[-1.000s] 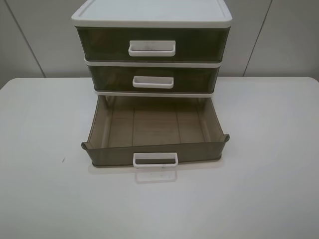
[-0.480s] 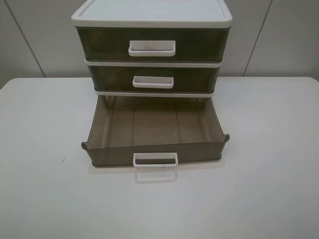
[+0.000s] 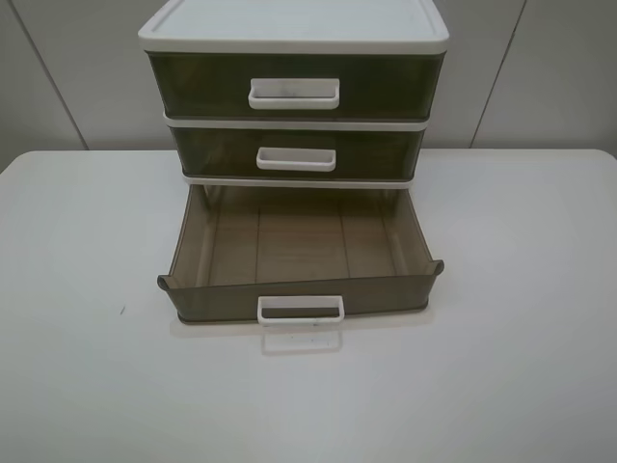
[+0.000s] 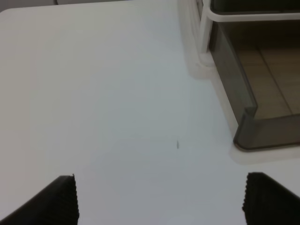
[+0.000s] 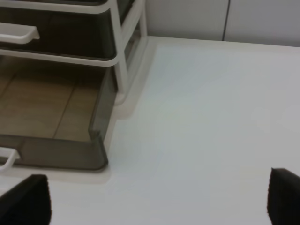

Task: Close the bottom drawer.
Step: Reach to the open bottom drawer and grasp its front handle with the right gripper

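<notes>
The bottom drawer [image 3: 300,253] of the white-framed unit [image 3: 294,24] is pulled far out and is empty; its white loop handle [image 3: 300,309] faces the table's front. The two drawers above it are shut. Neither arm shows in the high view. In the left wrist view my left gripper [image 4: 161,199] is open above bare table, with the drawer's front left corner [image 4: 246,129] ahead of it and apart from it. In the right wrist view my right gripper [image 5: 157,199] is open above bare table, with the drawer's front right corner [image 5: 96,150] ahead of it and apart from it.
The unit stands at the back middle of a white table [image 3: 87,367], against a pale wall. A small dark speck [image 3: 121,310] marks the table left of the drawer.
</notes>
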